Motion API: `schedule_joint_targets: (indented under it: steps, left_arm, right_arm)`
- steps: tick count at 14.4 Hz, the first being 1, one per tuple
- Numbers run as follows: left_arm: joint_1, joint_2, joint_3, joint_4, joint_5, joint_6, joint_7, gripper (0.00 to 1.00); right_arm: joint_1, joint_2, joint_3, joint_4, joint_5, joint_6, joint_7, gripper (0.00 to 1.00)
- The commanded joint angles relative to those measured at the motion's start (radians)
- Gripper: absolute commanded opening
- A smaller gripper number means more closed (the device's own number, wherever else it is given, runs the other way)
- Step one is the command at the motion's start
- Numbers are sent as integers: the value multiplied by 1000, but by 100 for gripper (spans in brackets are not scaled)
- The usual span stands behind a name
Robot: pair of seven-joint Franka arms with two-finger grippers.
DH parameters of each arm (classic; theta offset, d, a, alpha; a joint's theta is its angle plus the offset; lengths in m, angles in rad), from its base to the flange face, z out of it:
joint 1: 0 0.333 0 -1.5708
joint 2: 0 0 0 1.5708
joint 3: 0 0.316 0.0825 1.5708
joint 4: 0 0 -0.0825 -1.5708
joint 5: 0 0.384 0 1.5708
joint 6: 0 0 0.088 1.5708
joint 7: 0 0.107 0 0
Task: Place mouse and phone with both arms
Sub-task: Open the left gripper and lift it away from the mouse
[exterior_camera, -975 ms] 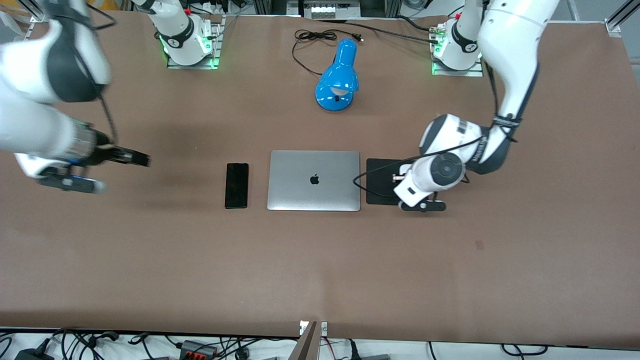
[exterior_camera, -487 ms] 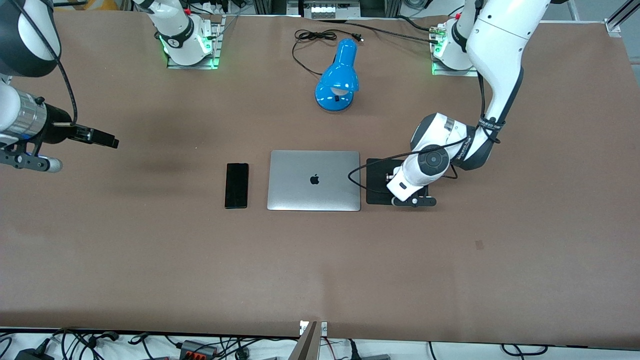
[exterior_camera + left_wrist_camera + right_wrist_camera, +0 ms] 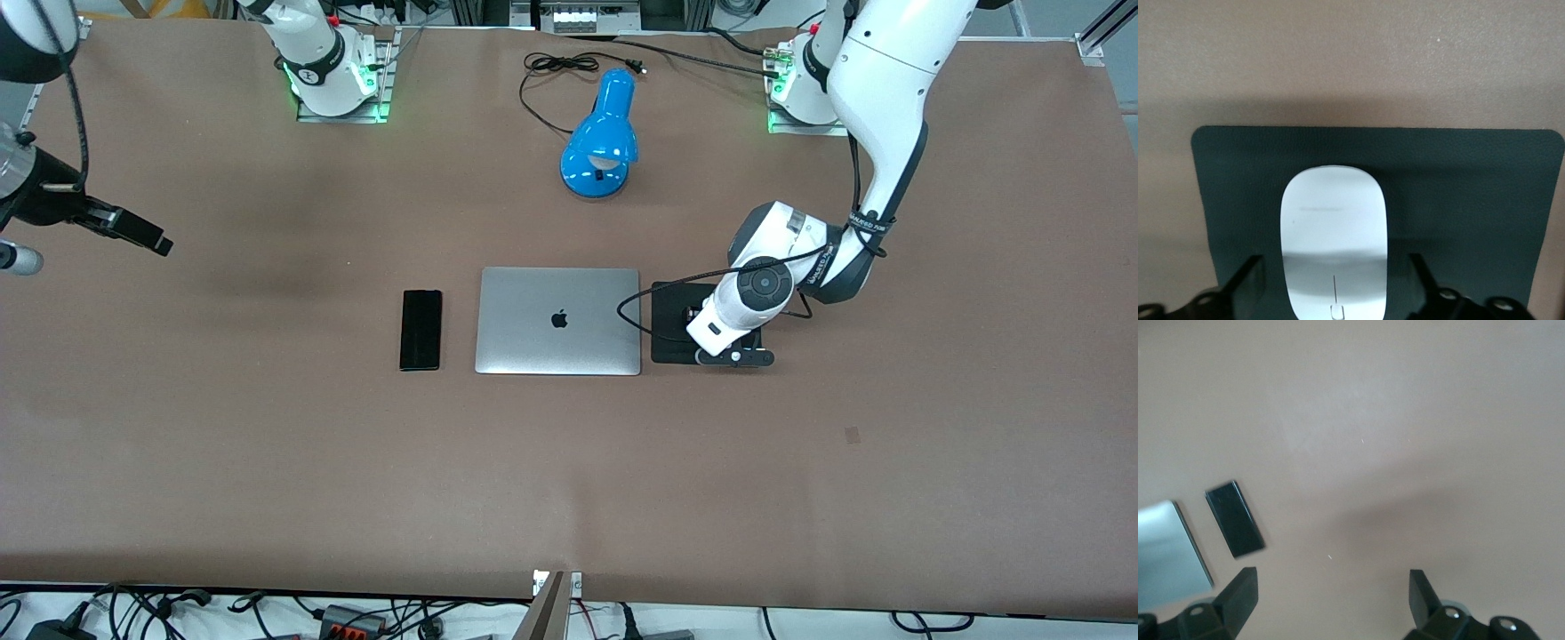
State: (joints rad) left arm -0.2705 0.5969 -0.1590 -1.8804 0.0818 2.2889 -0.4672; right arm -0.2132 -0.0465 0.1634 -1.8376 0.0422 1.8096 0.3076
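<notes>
The white oval mouse (image 3: 1335, 240) lies on the square black mouse pad (image 3: 1471, 193). My left gripper (image 3: 1335, 259) is open, low over the pad, with one finger on each side of the mouse and a gap to each. In the front view the left wrist hides the mouse, and the left gripper (image 3: 702, 324) is over the pad (image 3: 669, 327). The black phone (image 3: 420, 329) lies flat beside the laptop, toward the right arm's end. My right gripper (image 3: 151, 240) is open and empty, up in the air over bare table at the right arm's end. The right wrist view shows its fingers (image 3: 1238, 593) apart and the phone (image 3: 1235, 519) some way off.
A closed silver laptop (image 3: 558, 321) lies between the phone and the mouse pad; its corner shows in the right wrist view (image 3: 1168, 553). A blue desk lamp (image 3: 602, 138) with a black cord lies farther from the front camera, between the arm bases.
My right arm has swung away from the phone toward its end of the table and risen. My left gripper has shifted a little toward the laptop over the mouse pad.
</notes>
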Motion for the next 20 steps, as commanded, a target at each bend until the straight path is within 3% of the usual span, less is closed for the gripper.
schedule_joint_targets:
  steps: [1,3,6,12,14,18,20]
  left_arm:
    - [-4,-43,13,19,33,-86,-22,100]
    - [7,-71,19,84,59,-199,-19,100]
    - [27,-77,19,234,195,-362,-16,100]
    - [92,-98,19,426,223,-419,74,100]
    - [123,-147,13,441,208,-456,123,100]
    - [137,-258,16,446,145,-617,124,100]
    - [195,-279,7,461,16,-641,130,100]
  right_arm:
    - [5,-49,1,-20,7,39,48,100]
    - [1,-47,-4,15,10,-25,10,100]
    - [-12,-38,-12,23,-1,-33,-279,100]
    - [-14,-35,-13,57,-7,-116,-323,100]
    - [-11,8,-10,107,-62,-150,-332,100]
    - [-14,54,-10,144,-70,-189,-328,100]
    - [-11,56,-10,149,-67,-193,-323,100]
